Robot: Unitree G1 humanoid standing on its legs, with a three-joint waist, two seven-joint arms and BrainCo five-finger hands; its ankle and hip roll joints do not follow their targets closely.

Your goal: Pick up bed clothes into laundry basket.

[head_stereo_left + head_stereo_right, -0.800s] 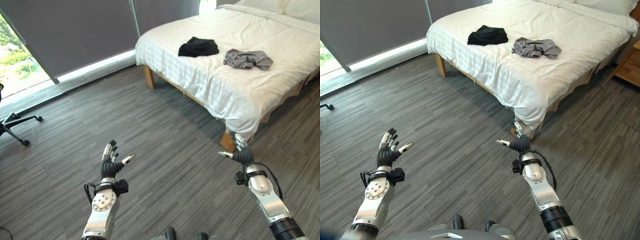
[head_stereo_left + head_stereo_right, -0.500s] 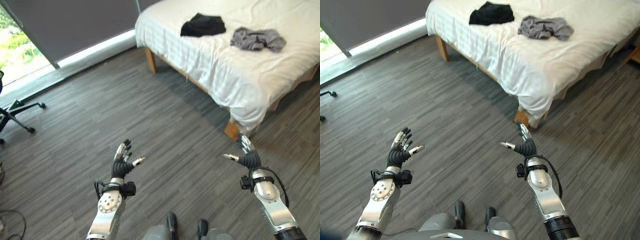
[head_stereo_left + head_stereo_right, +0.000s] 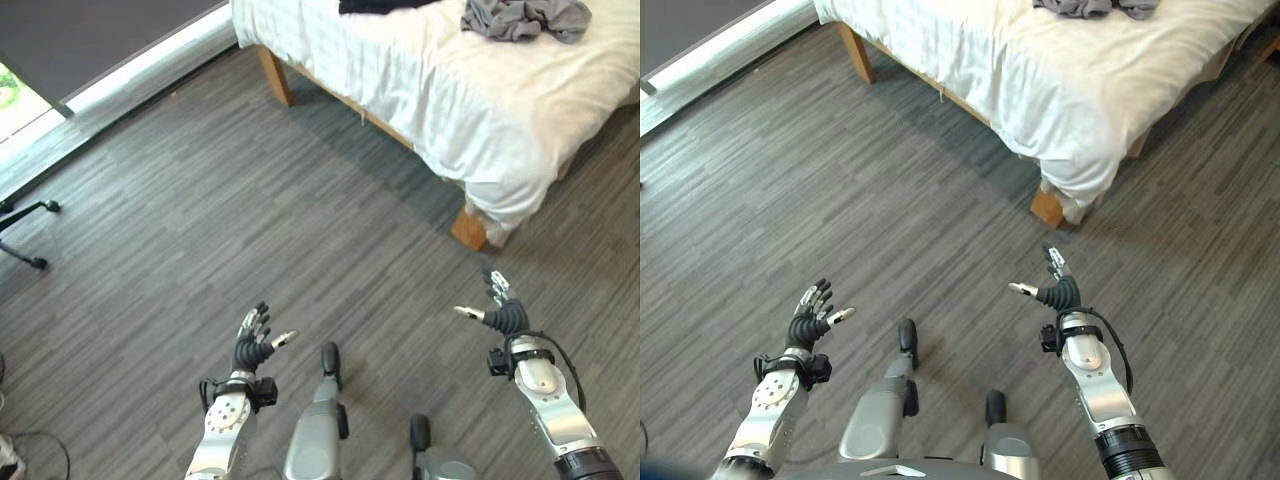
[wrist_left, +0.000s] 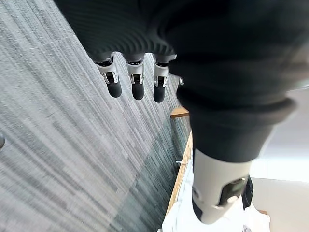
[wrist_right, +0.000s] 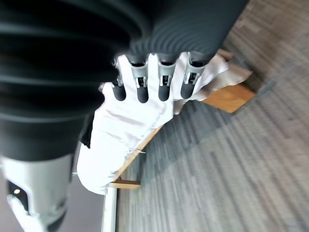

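Observation:
A crumpled grey garment [image 3: 525,18] lies on the white bed [image 3: 450,90] at the far right. A black garment [image 3: 385,5] lies beside it, cut off by the upper edge of the view. My left hand [image 3: 252,345] hangs over the wood floor near me, its fingers [image 4: 133,84] straight and holding nothing. My right hand [image 3: 505,318] is raised on the other side, fingers [image 5: 154,84] spread, short of the bed's near corner. Both hands are well apart from the garments.
The bed's wooden legs [image 3: 468,228] stand at its near corner, and another [image 3: 275,75] farther back. A black chair base [image 3: 25,232] sits at the far left. A bright window strip [image 3: 130,70] runs along the far wall. Grey plank floor [image 3: 250,220] lies between me and the bed.
The whole picture has shifted, so the camera has tipped down and the bed sits higher in view. Both hands stay open and empty in the same pose.

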